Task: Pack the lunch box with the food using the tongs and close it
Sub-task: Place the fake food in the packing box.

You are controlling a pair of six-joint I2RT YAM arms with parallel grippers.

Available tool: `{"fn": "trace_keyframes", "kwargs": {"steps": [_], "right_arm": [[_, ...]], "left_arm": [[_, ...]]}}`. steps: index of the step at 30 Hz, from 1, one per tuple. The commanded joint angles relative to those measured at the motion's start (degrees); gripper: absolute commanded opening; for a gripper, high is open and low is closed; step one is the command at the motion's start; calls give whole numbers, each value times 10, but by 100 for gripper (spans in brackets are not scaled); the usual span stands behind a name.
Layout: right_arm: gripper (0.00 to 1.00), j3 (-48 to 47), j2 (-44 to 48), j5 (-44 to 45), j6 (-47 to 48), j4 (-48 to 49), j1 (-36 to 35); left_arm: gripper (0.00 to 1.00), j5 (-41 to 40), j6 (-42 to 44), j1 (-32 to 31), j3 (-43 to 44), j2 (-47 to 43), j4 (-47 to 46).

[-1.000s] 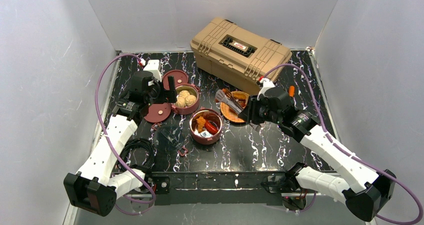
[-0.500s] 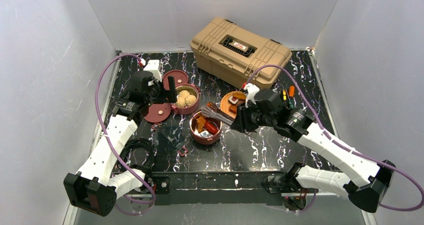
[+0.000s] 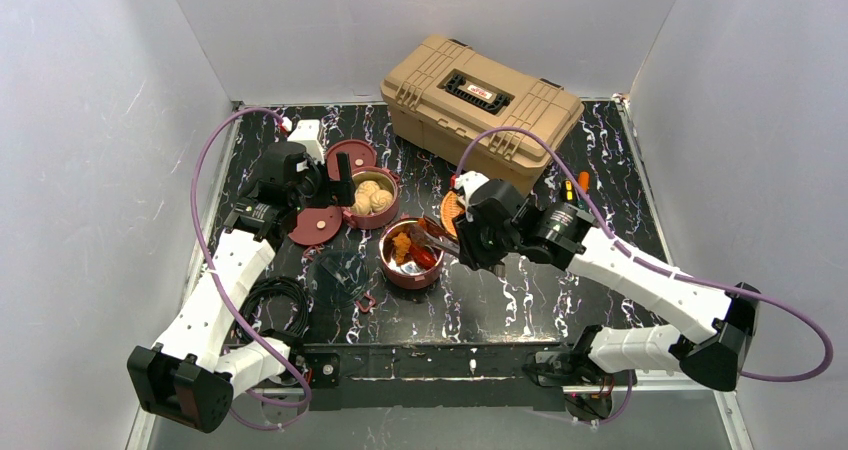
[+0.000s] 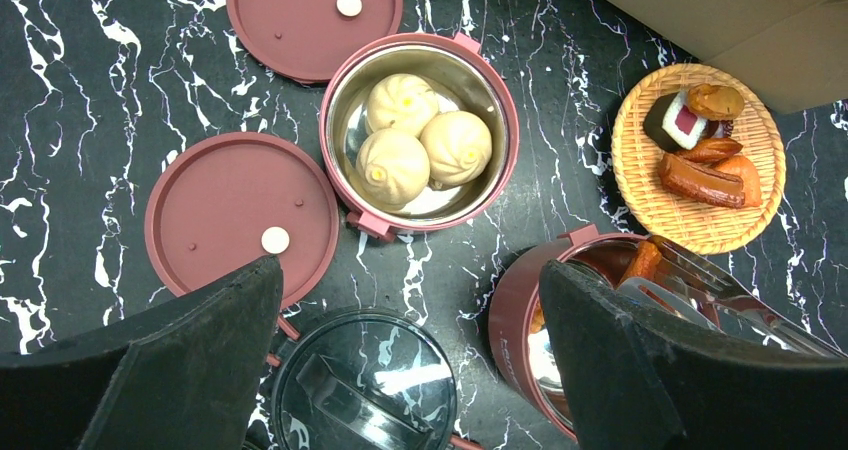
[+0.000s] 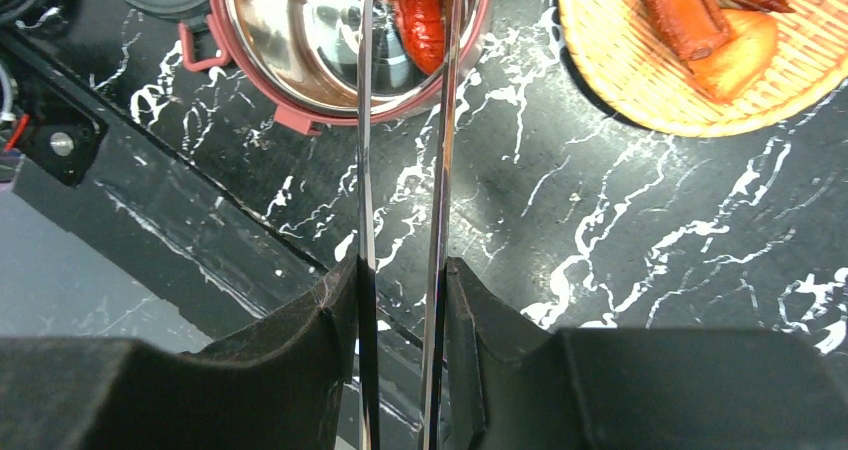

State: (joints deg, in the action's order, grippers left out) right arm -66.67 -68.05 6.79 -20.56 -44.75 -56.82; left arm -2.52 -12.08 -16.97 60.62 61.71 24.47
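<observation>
**Tongs held over the second bowl; left end effector wide open**

From above, the left end effector [image 3: 338, 183] stands left of centre with its jaws wide apart, holding nothing, just beside the bun bowl [image 3: 372, 202]. The right end effector [image 3: 470, 242] is at mid-frame, clamped on the tongs [image 3: 430, 236]. Their tips reach left over the second bowl [image 3: 411, 262], which stands on the dark marbled worktop [image 3: 520, 290], just below and right of the bun bowl. A tan toolbox [image 3: 480, 95] sits at upper centre.

In the left wrist view, three buns [image 4: 420, 140] fill the bun bowl at upper centre. Two maroon lids [image 4: 240, 205] lie flat, one at the top edge and one at the left. A woven plate [image 4: 690, 234] at the right carries brown and orange pieces [image 4: 705, 175]. The second bowl shows at lower right, and a clear round lid [image 4: 365, 380] lies at the bottom.

In the right wrist view, the two tong arms run straight up from between the fingers [image 5: 300, 350], which press them from both sides. The arms cross the second bowl's rim, where a red piece [image 5: 425, 15] lies inside. The tips run past the top edge, so I cannot tell whether they grip anything.
</observation>
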Motion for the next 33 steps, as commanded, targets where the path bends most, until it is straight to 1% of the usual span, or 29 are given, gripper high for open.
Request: {"fn": "trace_keyframes", "kwargs": {"steps": [1, 7, 13, 16, 29, 33], "right_arm": [[15, -61, -23, 21, 36, -42, -5], [22, -56, -42, 7, 45, -33, -6], [38, -59, -41, 5, 45, -24, -7], [43, -62, -44, 6, 45, -23, -7], [51, -64, -40, 8, 44, -6, -7], [51, -67, -35, 11, 42, 5, -7]], "left_arm": [[98, 3, -2, 2, 10, -4, 8], [98, 2, -3, 3, 9, -2, 8], [98, 6, -3, 2, 11, 6, 11], [99, 6, -3, 2, 11, 7, 11], [98, 1, -1, 3, 12, 11, 13], [98, 2, -1, 2, 11, 14, 13]]}}
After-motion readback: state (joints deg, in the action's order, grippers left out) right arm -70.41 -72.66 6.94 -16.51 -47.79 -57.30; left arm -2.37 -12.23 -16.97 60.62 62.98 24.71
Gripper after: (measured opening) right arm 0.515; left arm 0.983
